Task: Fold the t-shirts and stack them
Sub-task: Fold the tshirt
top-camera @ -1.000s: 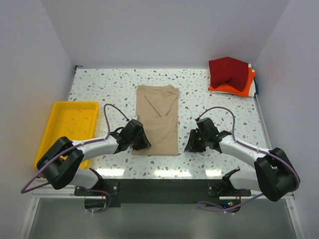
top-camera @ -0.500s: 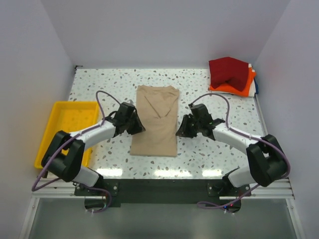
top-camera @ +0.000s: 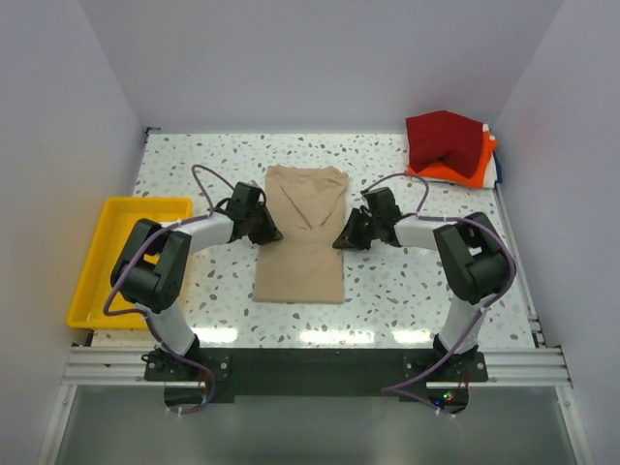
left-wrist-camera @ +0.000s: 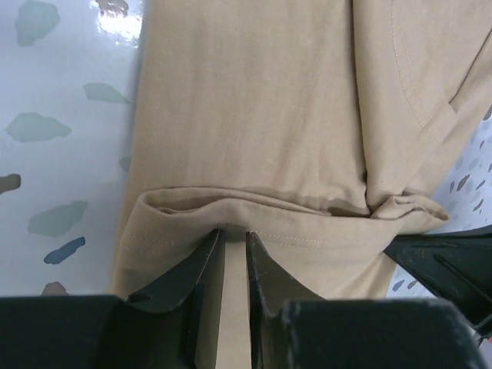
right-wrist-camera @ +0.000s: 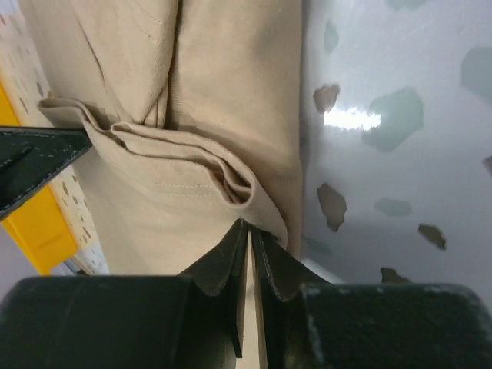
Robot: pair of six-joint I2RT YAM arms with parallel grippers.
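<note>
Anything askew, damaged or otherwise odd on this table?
Nothing damaged. The tan t-shirt bunches into a ridge between the left pincer and right pincer. In the far right corner the dark red t-shirt lies rumpled on the orange t-shirt.

Both arms stretched fwd, low, angled inward. L gripper (top-camera: pixel 265 232) & R gripper (top-camera: pixel 345 240) face each other, jaws nearly closed, each pinching tan t-shirt (top-camera: pixel 300 266) edge.

No readable text, labels, brands or numbers anywhere.
</note>
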